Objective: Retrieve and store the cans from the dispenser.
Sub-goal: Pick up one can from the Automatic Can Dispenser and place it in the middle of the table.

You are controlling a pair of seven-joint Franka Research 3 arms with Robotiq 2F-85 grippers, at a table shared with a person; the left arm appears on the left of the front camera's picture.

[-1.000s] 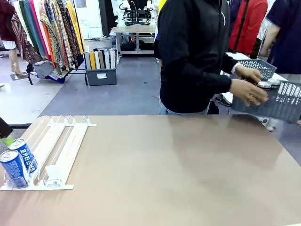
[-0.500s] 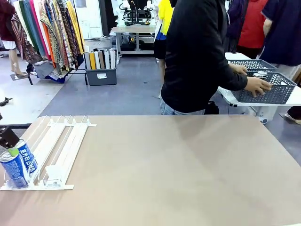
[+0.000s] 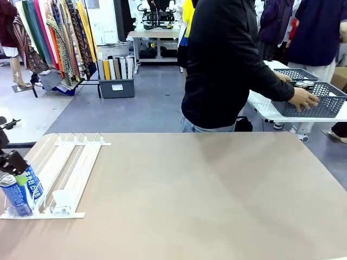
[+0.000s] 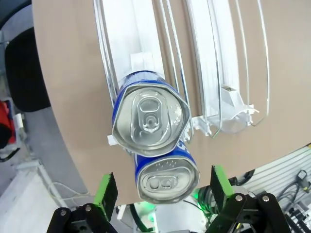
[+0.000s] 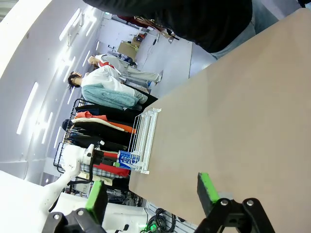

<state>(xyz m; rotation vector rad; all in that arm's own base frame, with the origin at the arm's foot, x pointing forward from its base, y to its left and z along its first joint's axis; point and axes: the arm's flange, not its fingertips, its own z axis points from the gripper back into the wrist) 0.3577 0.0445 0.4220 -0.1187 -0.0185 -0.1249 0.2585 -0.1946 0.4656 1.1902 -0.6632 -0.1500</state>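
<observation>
Two blue cans [image 3: 33, 186] with white lettering stand one behind the other at the front stop of the leftmost lane of the white dispenser [image 3: 81, 162]. My left gripper [image 3: 16, 172] is open and lowered around the front can, a green pad on either side of it. From the left wrist, their silver tops show: the rear can [image 4: 150, 116] and the front can [image 4: 166, 177], which lies between my open left gripper's [image 4: 163, 190] pads. My right gripper [image 5: 151, 194] is open and holds nothing, well above the table, far from the dispenser [image 5: 143, 138].
A person in a black top stands at the far edge, turned right, both hands on a grey lattice basket [image 3: 312, 105] on a white side table. The brown table [image 3: 206, 195] is bare right of the dispenser. Clothes racks stand behind.
My left gripper has come in from the left edge and down around the front can. The person has carried the grey basket right and set it on the side table.
</observation>
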